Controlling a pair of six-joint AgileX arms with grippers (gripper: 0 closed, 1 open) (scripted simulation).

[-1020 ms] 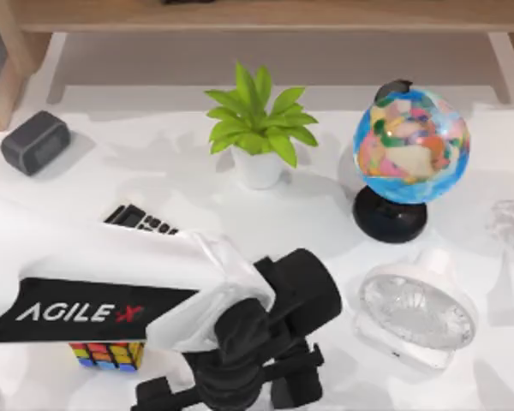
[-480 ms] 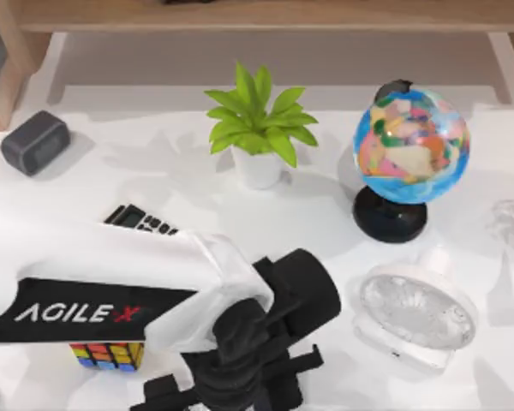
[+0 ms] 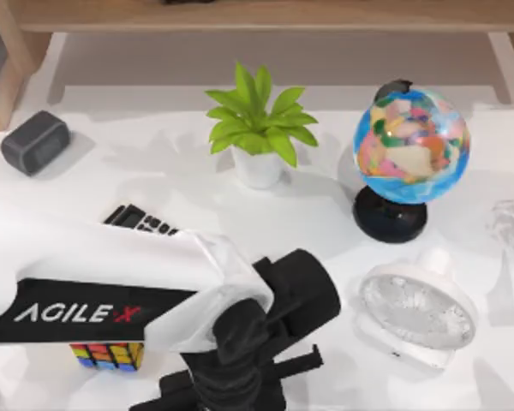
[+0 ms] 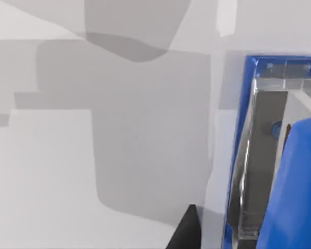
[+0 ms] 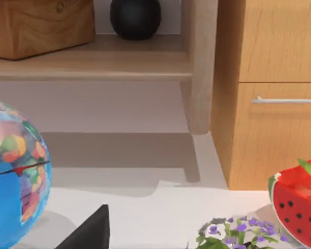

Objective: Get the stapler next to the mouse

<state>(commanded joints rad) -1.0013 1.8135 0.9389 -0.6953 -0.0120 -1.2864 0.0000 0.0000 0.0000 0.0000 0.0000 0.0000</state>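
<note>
While the stapler [image 4: 280,155] lies on the white table [image 3: 180,184] directly under my left gripper [image 3: 227,390], near the front edge left of centre, nothing yet shows it lifted; I judge the task at the grasp stage, with carrying and setting down beside the mouse left to do. I cannot pick out a mouse.

Entries, left to right across the top view:
- Alarm clock [image 3: 34,141]: dark grey, rounded block, matte.
- Calculator [image 3: 141,220]: black, flat, keyed, partly under my left arm.
- Puzzle cube [image 3: 108,354]: multicoloured glossy tiles.
- Left gripper: black, at the front edge; I cannot tell whether its fingers are apart or closed.
- Stapler: bright blue shell over a shiny metal channel, long and narrow.
- Potted plant [image 3: 259,128]: green pointed leaves, white pot.
- Globe [image 3: 411,145]: glossy patchwork sphere on black round base.
- Desk fan [image 3: 415,312]: white, round wire grille.

Right gripper [image 5: 88,231]: one dark finger edge shows; arm parked, jaw state unreadable.
</note>
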